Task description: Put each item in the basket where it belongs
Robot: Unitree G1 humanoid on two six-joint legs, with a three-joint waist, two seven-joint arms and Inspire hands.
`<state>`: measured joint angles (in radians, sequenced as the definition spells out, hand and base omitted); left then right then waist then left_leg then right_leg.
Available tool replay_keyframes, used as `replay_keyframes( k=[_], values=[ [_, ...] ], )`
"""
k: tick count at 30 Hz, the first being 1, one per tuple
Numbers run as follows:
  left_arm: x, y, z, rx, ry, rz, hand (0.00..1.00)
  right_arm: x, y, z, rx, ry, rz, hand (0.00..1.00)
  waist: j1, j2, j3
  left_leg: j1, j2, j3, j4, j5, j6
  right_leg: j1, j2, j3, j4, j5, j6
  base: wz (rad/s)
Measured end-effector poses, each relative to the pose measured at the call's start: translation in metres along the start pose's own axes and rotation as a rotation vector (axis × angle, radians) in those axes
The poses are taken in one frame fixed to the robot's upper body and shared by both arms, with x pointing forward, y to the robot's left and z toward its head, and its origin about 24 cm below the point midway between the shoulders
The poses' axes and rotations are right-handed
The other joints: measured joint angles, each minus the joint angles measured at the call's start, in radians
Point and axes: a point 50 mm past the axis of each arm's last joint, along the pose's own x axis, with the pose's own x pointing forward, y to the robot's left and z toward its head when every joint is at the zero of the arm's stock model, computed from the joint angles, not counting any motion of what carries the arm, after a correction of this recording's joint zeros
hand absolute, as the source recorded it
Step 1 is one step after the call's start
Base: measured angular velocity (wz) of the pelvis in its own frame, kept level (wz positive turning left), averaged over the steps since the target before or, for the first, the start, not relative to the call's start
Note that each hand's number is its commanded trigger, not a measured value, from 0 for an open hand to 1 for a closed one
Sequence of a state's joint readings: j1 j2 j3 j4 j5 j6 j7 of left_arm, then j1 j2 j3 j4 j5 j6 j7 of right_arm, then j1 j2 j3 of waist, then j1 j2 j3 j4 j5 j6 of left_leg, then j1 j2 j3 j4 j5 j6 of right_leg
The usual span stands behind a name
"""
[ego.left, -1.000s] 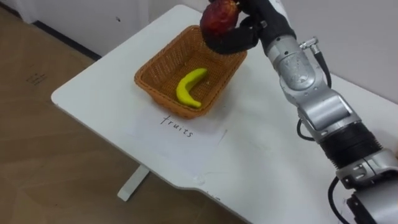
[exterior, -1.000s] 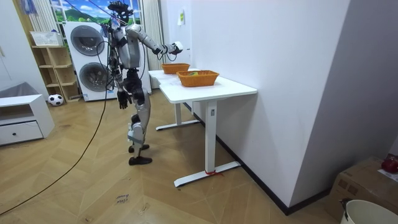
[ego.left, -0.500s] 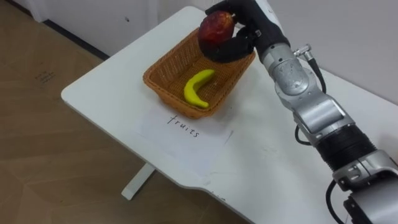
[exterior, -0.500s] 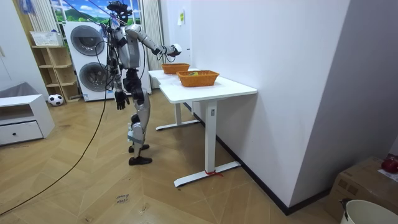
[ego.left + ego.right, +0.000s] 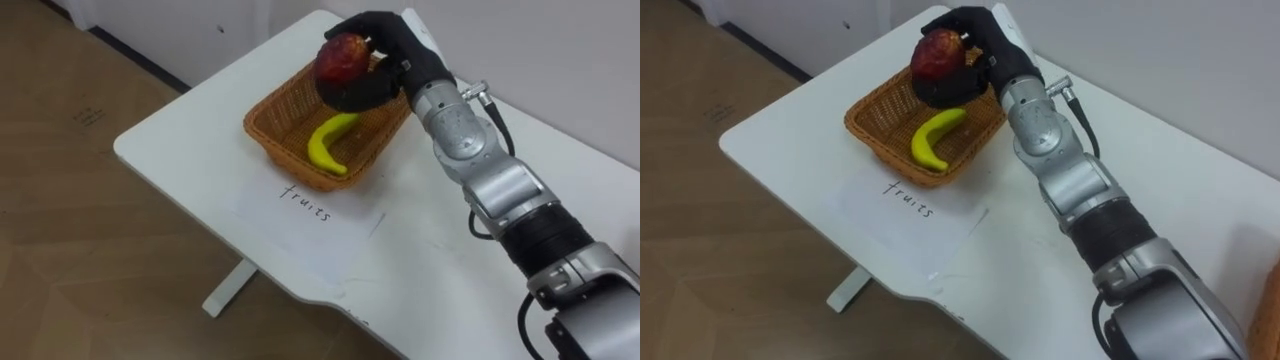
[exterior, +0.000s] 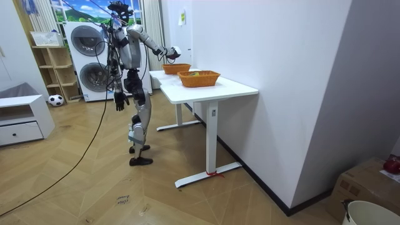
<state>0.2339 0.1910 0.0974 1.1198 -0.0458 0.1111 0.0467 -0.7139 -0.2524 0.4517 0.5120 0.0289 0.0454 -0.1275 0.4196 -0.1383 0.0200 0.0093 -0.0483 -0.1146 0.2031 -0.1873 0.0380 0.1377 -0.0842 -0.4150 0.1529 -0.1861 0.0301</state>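
A red apple [image 5: 341, 57] is held in my right hand [image 5: 392, 52], whose dark fingers curl round it. The hand hovers over the far right rim of a wicker basket [image 5: 268, 128] on the white table [image 5: 190, 140]. A yellow banana [image 5: 328, 143] lies inside the basket, just below the apple. In the room view I stand at the table's far end with the right arm stretched over the farther basket [image 6: 176, 68]. My left hand [image 6: 118, 100] hangs by my hip.
A white sheet with a handwritten label [image 5: 305, 200] lies in front of the basket. A second wicker basket [image 6: 199, 78] stands nearer the table's other end. The table's edge [image 5: 160, 180] drops to wooden floor on the left. A white wall runs behind the table.
My right hand has brought the apple lower and further over the basket. The eye view has shifted a little. The left arm has swung slightly back.
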Motion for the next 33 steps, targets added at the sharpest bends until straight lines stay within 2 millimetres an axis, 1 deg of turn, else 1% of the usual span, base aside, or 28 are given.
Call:
replay_keyframes(
  k=[2, 3, 4, 5, 6, 7, 8, 9, 23, 33],
  values=[
    [0.0, 0.0004, 0.0, -0.003, 0.0, 0.003, 0.0, 0.0, 0.0, 0.0, 0.001, 0.0, 0.0, 1.0, 0.0, 0.0, 0.0, 0.0, 0.0, 0.0, 0.0, 0.0, 0.0, 0.0, 0.0, -0.003, 0.0, 0.0, 0.0, 0.0],
    [0.0, 0.0009, -0.0002, -0.007, 0.001, 0.005, 0.0, 0.0, 0.0, -0.0001, 0.001, 0.0, 0.0, 0.81, 0.0, 0.0, -0.0001, -0.001, 0.0, 0.001, 0.0, 0.0, 0.0, 0.0, 0.0, -0.004, 0.0, 0.0, 0.0, 0.0],
    [0.0, 0.001, -0.0002, -0.008, 0.002, 0.006, 0.0, 0.0, 0.0, -0.0001, 0.001, 0.0, 0.0, 0.67, 0.0, 0.0, -0.0001, -0.001, 0.0, 0.001, 0.0, 0.0, 0.0, 0.0, 0.0, -0.004, 0.0, 0.0, 0.0, 0.0],
    [0.0, 0.0013, -0.0005, -0.009, 0.004, 0.008, 0.0, 0.0, 0.0, -0.0001, 0.001, 0.001, 0.0, 0.57, 0.001, 0.0, -0.0001, -0.001, 0.0, 0.0, 0.0, 0.0, 0.0, 0.0, 0.0, -0.004, 0.0, 0.0, 0.0, 0.0],
    [0.0, 0.0014, -0.0007, -0.01, 0.005, 0.009, 0.0, 0.0, 0.0, -0.0001, 0.001, 0.001, 0.0, 0.3, 0.001, 0.0, 0.0, -0.001, 0.0, 0.0, 0.0, 0.0, 0.0, 0.0, 0.0, -0.004, 0.0, 0.0, 0.0, 0.0],
    [0.0, 0.0018, -0.0012, -0.013, 0.008, 0.01, 0.0, 0.0, 0.0, -0.0001, 0.002, 0.001, 0.0, 0.15, 0.002, 0.0, -0.0001, -0.001, 0.0, 0.0, 0.0, 0.0, 0.0, 0.0, 0.0, -0.004, 0.0, 0.0, 0.0, 0.0],
    [-0.0001, 0.0022, -0.0017, -0.016, 0.013, 0.011, 0.0, 0.0, 0.0, -0.0001, 0.001, 0.001, 0.0, 0.06, 0.001, 0.0, -0.0002, -0.001, 0.0, 0.0, 0.0, 0.0, 0.0, 0.0, 0.0, -0.005, 0.0, 0.0, 0.0, 0.0],
    [-0.0001, 0.0023, -0.0019, -0.014, 0.015, 0.014, 0.0, 0.0, 0.0, -0.0001, 0.001, 0.001, 0.0, 0.0, 0.001, 0.0, -0.0001, -0.001, 0.0, 0.0, 0.0, 0.0, 0.0, 0.0, 0.0, -0.007, 0.0, 0.0, 0.0, 0.0],
    [-0.0001, 0.0023, -0.0009, -0.005, 0.01, 0.019, 0.0, 0.0002, 0.0049, -0.0044, 0.006, 0.022, 0.008, 0.0, 0.001, -0.001, -0.001, 0.0, 0.0, 0.0, 0.001, 0.0, 0.0, 0.001, 0.001, -0.009, 0.0, 0.0, 0.0, 0.0],
    [-0.0002, 0.0017, 0.0032, -0.004, -0.007, 0.015, 0.0, 0.0003, 0.0068, -0.0056, 0.01, 0.028, 0.013, 0.0, 0.0, -0.01, -0.0032, -0.003, 0.0, 0.001, 0.002, 0.0, 0.0, -0.002, 0.0, -0.007, 0.0, 0.0, 0.0, 0.0]
  ],
)
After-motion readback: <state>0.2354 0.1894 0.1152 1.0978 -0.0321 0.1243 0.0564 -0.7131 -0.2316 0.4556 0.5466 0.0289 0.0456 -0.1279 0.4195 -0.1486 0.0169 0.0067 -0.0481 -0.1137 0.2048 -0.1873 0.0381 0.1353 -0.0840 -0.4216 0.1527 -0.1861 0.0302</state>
